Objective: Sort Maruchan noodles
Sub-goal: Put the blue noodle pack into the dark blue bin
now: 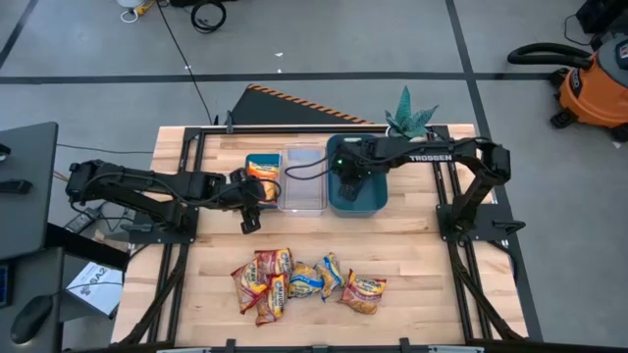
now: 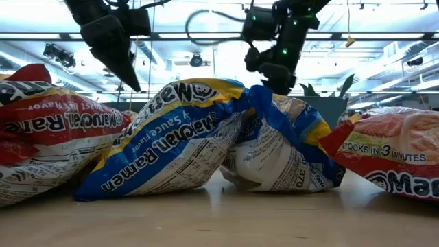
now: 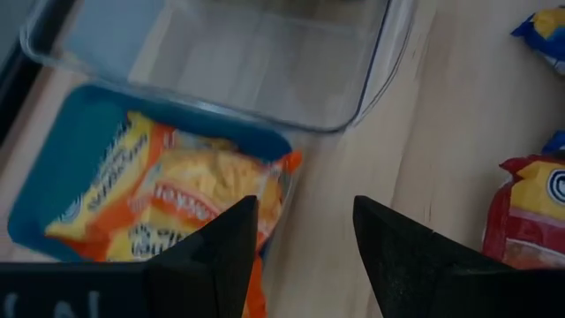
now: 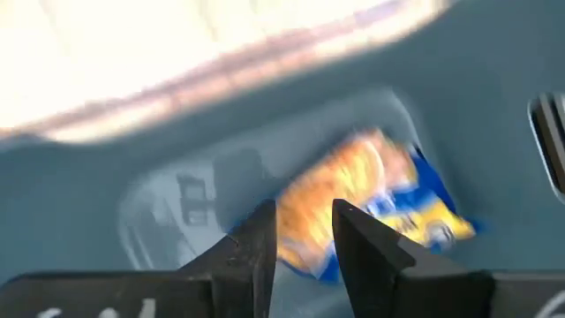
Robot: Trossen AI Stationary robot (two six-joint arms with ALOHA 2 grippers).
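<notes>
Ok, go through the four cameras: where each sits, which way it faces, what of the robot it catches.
High view: overhead, straight down on the table; both arms, left gripper by the small blue bin, right gripper over the teal bin.
Low view: table height, level across the packet pile; both arms hang from above.
Left wrist view: down past open fingers at an orange packet in the blue bin, clear bin beside.
Right wrist view: into the teal bin at a blue packet.
Shared: high and low show the pile.
</notes>
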